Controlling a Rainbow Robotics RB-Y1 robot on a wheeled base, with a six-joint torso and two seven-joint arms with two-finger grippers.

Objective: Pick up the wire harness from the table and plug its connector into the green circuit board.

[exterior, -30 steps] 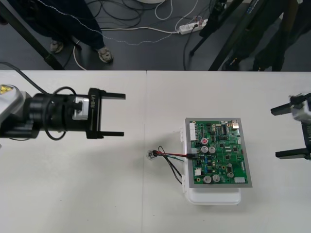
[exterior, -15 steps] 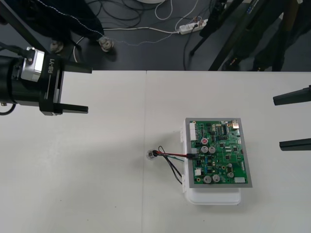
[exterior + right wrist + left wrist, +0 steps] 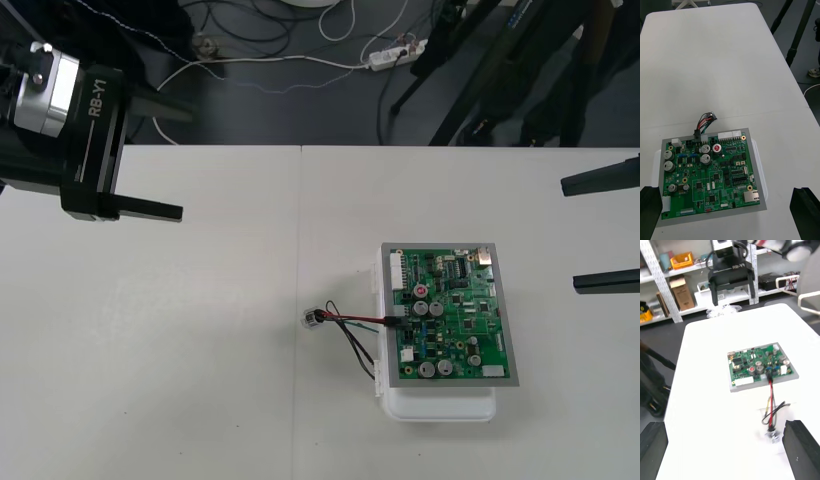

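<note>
harness (image 3: 360, 319): thin red, black and green wires, lying on the table (image 3: 180, 350) just left of the board (image 3: 450, 310).
plug (image 3: 397, 320): small, black, seated in the board's left edge.
socket (image 3: 311, 318): round metal, on the table at the wires' free end.
board: green, on a white base (image 3: 440, 405).
left gripper (image 3: 185, 162): fingers spread wide, empty, over the table's far left corner.
right gripper (image 3: 570, 236): fingers spread wide, empty, at the right edge.
table: plain, light.
floor (image 3: 300, 110): dark, a power strip (image 3: 397, 55) beyond the far edge.

Plain light table (image 3: 200, 380) — beyond its far edge, dark floor (image 3: 300, 110) with cables (image 3: 290, 59) and a power strip (image 3: 398, 55)
</note>
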